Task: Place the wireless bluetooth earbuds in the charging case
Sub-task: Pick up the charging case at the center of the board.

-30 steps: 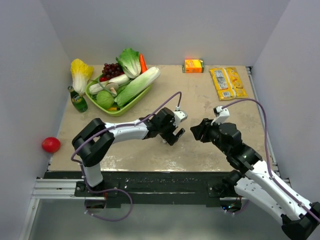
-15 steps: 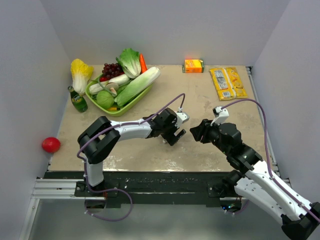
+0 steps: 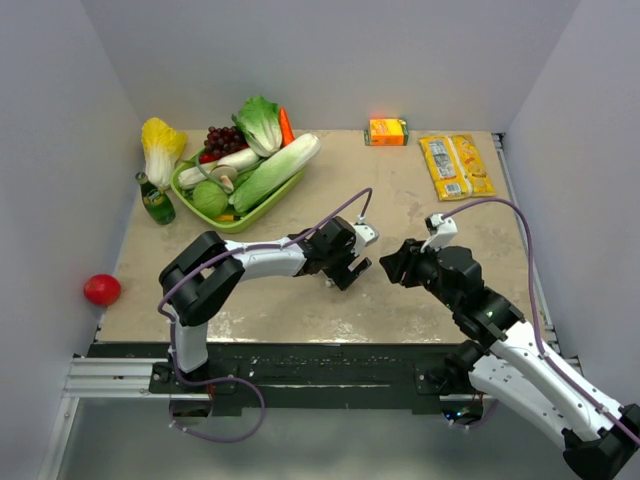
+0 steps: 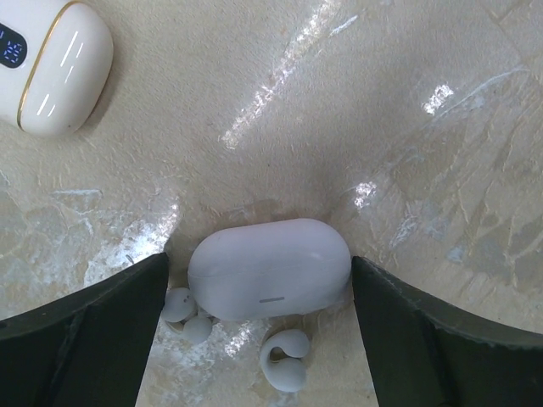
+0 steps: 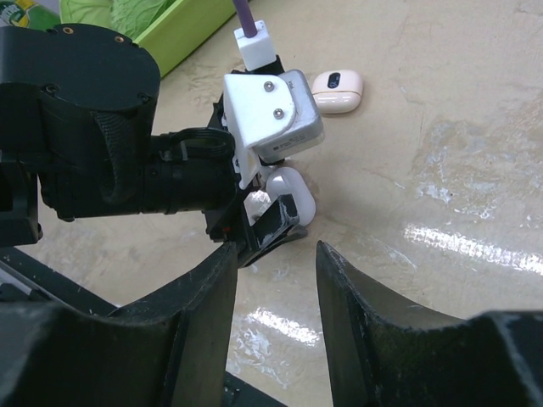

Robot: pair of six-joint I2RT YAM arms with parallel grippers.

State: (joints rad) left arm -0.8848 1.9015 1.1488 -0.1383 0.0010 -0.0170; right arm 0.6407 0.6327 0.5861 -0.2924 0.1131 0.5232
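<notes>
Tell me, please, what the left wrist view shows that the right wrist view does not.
Only the left wrist view clearly shows the two earbuds, lying beside the closed charging case inside the open left gripper. Only the right wrist view shows a corner of the green tray and the open right gripper. Both show the charging case and a second cream case farther away.

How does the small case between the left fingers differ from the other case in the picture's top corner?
The plain case is white; the gold-lined case is creamier and shows blue digits. The plain case sits inside the left gripper, earbuds beside it; the gold-lined case lies apart. Both are rounded and shut.
</notes>
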